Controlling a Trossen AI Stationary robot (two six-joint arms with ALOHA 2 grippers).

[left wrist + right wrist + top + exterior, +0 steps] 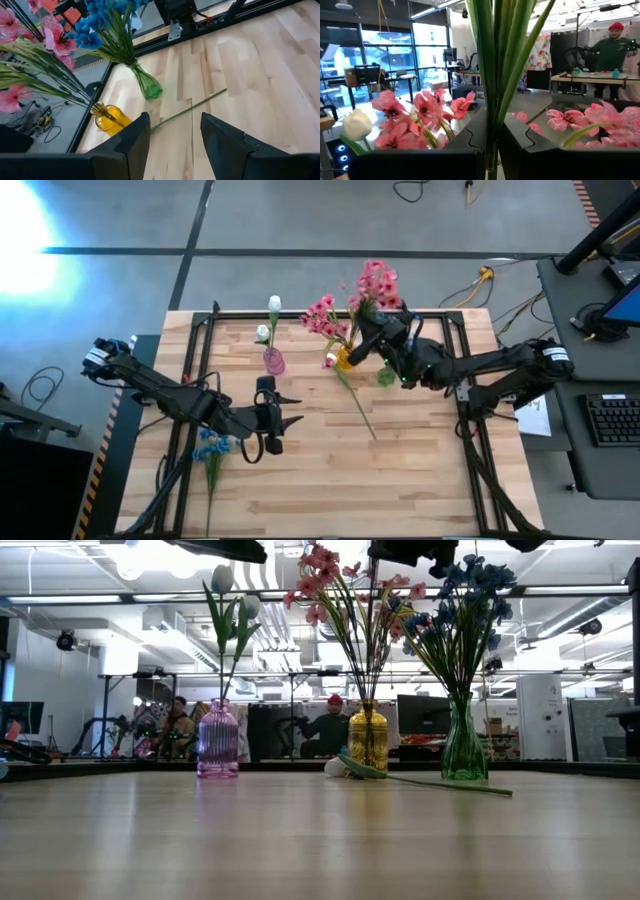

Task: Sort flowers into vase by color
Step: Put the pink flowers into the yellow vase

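**A:** Wooden desk under a workshop hall, people at benches far behind; which step is this?

**B:** Sorting is well along, I judge; the right gripper (492, 142) is pressed together on a green stalk (495, 65) above the vases near the desk's far edge, right of the middle; it seems to be lowering that stalk into a vase, though I cannot tell which.

**A:** And the flowers?

**B:** Pink flowers (345, 585) stand in the yellow vase (368, 738); blue flowers (465, 585) fan out of the green vase (463, 750) just beside it; white buds (222, 580) rise upright from the purple vase (218, 740), apart from the other two along the far edge; one loose white bud (335, 767) lies flat by the yellow vase, its stem (358, 408) running toward the desk's middle; another blue spray (210, 445) lies near the left edge.

**A:** The left gripper (172, 145)?

**B:** Spread, empty, hovering left of the desk's centre, facing that loose stem.

**A:** Next move?

**B:** Probably letting the held stalk settle without dragging its neighbours; then the lying bud wants the purple vase, and the blue spray the green one; thin stems need a careful pinch.
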